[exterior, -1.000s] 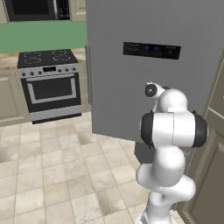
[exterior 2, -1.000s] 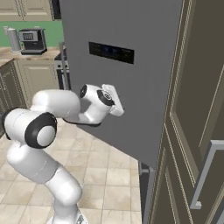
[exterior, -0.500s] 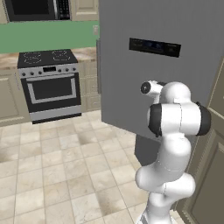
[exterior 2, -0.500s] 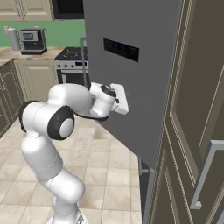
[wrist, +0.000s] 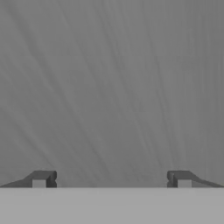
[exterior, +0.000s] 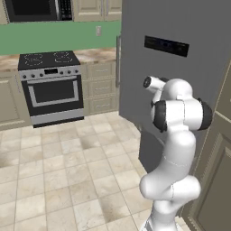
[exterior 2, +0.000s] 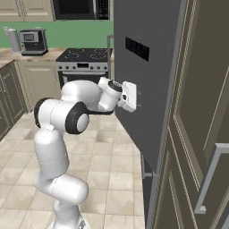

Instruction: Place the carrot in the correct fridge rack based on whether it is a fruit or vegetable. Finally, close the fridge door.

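Home kitchen: stove [exterior: 49, 85], microwave [exterior: 38, 9], beige cabinets [exterior: 101, 85], grey fridge door [exterior: 180, 67].

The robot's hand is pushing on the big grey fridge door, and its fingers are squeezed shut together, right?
Not quite. The gripper is at the grey fridge door, but it isn't shut. In the hand view the two fingertips stand far apart, so the gripper is open, with nothing between them.

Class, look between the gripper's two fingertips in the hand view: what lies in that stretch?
Nothing is held there. Between the gripper's fingertips, hand view shows bare grey fridge door.
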Controlling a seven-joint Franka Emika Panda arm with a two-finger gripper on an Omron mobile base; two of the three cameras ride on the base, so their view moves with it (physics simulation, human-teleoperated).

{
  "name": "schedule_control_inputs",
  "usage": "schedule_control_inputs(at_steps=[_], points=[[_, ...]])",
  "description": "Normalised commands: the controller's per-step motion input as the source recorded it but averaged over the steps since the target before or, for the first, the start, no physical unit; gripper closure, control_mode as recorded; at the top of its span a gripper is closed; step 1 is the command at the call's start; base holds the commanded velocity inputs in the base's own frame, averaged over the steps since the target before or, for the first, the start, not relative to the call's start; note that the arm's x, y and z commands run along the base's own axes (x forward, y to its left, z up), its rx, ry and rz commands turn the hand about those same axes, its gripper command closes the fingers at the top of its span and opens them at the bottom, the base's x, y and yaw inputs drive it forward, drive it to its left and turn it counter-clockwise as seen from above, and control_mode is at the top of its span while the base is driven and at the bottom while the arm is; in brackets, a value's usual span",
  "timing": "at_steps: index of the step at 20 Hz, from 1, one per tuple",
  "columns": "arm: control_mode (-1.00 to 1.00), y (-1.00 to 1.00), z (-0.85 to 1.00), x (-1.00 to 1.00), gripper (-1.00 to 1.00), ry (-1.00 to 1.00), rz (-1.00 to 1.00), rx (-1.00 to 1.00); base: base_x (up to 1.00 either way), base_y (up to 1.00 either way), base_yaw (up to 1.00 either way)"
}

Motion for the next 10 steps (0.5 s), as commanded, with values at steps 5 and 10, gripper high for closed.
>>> schedule_control_inputs(at_steps=[5, 10], points=[[-1.00, -0.74, -0.01, -0.03, -1.00, -0.12, -0.18, 0.00, 0.00, 0.00, 0.00], [-1.00, -0.76, -0.08, -0.17, -1.00, -0.14, -0.15, 0.00, 0.00, 0.00, 0.00]])
